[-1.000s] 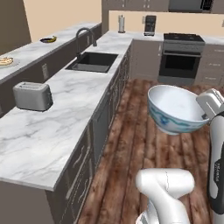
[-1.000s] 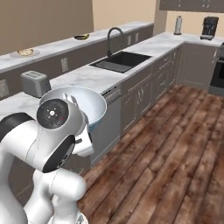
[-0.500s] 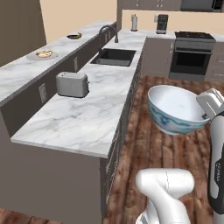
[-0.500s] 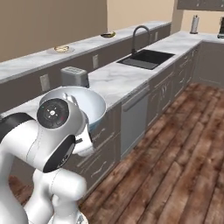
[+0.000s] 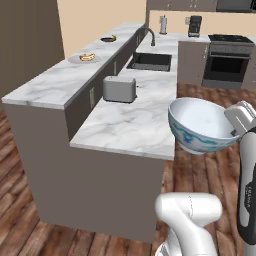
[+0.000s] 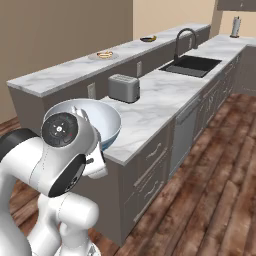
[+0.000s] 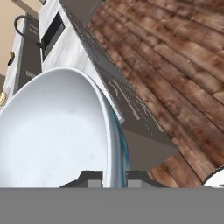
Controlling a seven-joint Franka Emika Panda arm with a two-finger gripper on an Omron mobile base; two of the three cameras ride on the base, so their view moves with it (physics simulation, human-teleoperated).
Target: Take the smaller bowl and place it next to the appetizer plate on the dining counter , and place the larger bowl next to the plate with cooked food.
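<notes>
We see the larger bowl (image 5: 202,125) held tilted in the air over the wood floor (image 5: 20,220), just off the end of the lower worktop (image 5: 135,120). Our gripper (image 7: 114,178) is clamped on its rim, one finger inside and one outside. On the dining counter (image 5: 55,82) behind the worktop, well apart from the bowl, sits the plate with cooked food (image 5: 86,58), with the appetizer plate (image 5: 108,38) farther along. A toaster (image 5: 119,89) stands on the worktop, before the sink (image 5: 150,61).
</notes>
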